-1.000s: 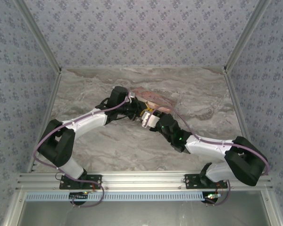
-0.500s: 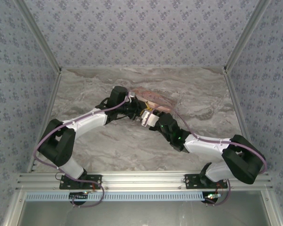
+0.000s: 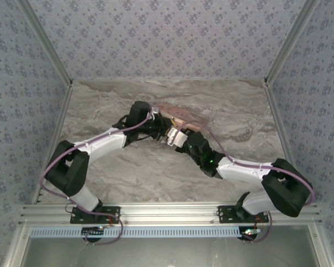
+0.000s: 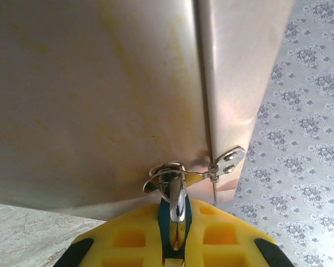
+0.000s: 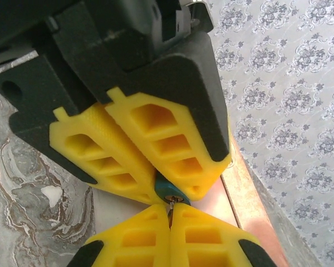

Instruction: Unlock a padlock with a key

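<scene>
Nearest to me, in the right wrist view, is the right gripper (image 5: 170, 222). Its two yellow fingers are pressed together on a thin metal blade that I take for the key (image 5: 170, 207). The blade sticks out of the fingertips and points to the far side.

Directly beyond its tip is the padlock (image 5: 166, 189), a small blue body. The end that faces the key has a round metal face, which I judge is the keyhole (image 5: 174, 198). The tip is at this face, but I cannot tell if it is already inside, because the place is too small.

The padlock is clamped between the yellow fingers of the left gripper (image 5: 156, 179), so the two grippers stand tip to tip. In the top view they meet over the middle of the table (image 3: 133, 178), on the near side of the pink box (image 3: 183, 115).

In the left wrist view the long axis of the padlock runs from the fingers straight to the far side. The silvery shackle (image 4: 177, 203) comes out of the body and passes through the hasp (image 4: 168, 173) on the wall of the pink box. I think the padlock therefore cannot give way much.

In my judgement the right arm has to push the key along this same axis and then turn it, while the left only holds. If the blade is a little out of line, it may slide off the face.
</scene>
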